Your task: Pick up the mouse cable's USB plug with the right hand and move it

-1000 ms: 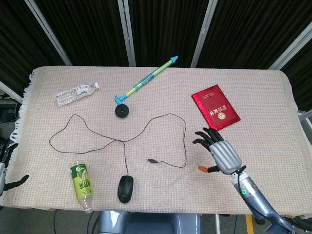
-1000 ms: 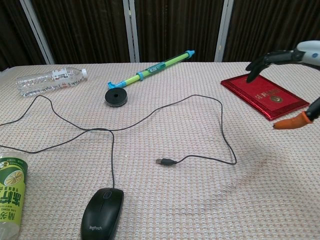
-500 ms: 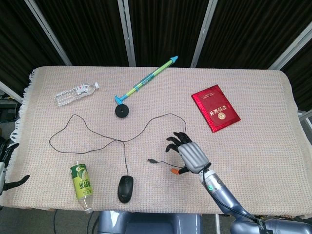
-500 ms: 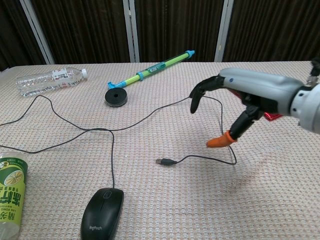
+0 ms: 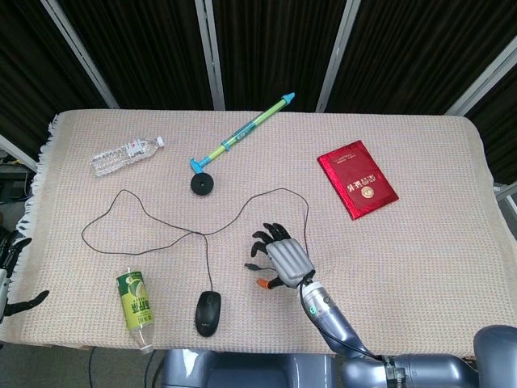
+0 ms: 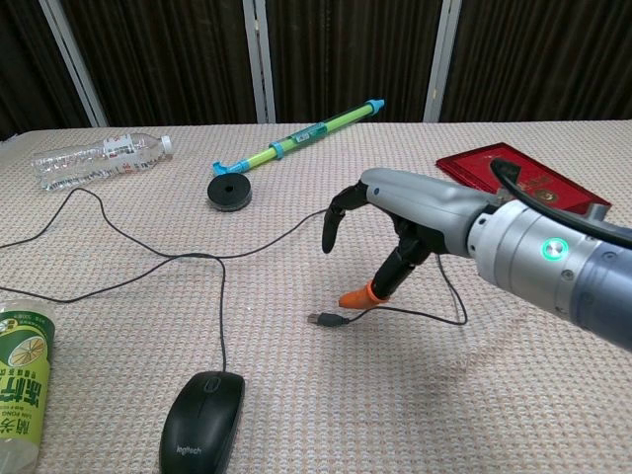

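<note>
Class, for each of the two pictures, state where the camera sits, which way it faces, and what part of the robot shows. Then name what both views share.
Head view: high above the near table edge, looking steeply down at the whole cloth; right hand and left hand show.
Chest view: low, facing across the table toward the curtains; only the right hand and forearm show.
Shared: USB plug, mouse, red booklet.

A beige waffle-weave tablecloth (image 5: pixel 436 267) with a white fringed edge at the frame's left fills the middle of the head view, against black curtains with pale grey bars. On it lie a glossy black computer mouse (image 5: pixel 208 312) with thin black cable (image 5: pixel 137 206), a dark red booklet with gold emblem (image 5: pixel 357 179), a green-and-blue tube (image 5: pixel 242 131) beside a black round disc (image 5: pixel 203 184), a clear plastic bottle (image 5: pixel 124 155), and a green-labelled bottle (image 5: pixel 136 305). The silver-grey right hand (image 5: pixel 281 260) has black fingers and an orange thumb tip (image 6: pixel 355 297).
</note>
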### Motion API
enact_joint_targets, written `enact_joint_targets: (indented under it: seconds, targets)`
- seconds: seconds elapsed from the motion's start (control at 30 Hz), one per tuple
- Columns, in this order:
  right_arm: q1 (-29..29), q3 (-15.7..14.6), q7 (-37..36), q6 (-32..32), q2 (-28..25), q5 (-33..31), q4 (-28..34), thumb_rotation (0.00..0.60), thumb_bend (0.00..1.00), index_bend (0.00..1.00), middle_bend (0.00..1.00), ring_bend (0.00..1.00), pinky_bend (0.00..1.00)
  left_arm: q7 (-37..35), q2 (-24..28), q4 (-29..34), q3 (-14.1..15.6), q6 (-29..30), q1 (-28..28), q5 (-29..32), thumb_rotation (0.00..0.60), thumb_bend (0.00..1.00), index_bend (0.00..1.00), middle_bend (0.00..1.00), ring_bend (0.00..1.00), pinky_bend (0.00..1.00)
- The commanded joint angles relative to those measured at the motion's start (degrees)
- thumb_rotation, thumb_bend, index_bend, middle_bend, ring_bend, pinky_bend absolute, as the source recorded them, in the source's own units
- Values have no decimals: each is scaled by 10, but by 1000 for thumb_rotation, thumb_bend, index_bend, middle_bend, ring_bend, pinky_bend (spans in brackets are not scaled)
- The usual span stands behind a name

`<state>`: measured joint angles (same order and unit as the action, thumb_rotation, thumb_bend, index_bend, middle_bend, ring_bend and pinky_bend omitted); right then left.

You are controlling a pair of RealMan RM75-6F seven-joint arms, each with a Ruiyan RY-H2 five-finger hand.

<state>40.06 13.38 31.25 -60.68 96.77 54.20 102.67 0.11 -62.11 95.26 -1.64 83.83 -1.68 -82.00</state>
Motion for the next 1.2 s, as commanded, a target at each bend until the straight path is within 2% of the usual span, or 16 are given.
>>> enact_joint_targets:
  seconds: [0.03,0.3,0.83,1.2]
  targets:
    - [15,9,13,-7,28,-30,-28,600,143,410,174,0,0,-2,1,1,0,-1,0,2,600,124,130,0,0,0]
    - [22,7,7,-13,65,-60,-87,600,143,451,192,0,0,-5,3,2,1,-3,0,2,600,125,133,0,0,0]
    - [29,0,-3,-5,120,-92,-154,600,172,467,198,0,0,-4,2,4,1,-12,-4,7,600,124,136,0,0,0]
    - [33,9,-21,2,153,-95,-196,600,189,492,216,0,0,-5,3,6,0,-15,-5,10,600,125,139,0,0,0]
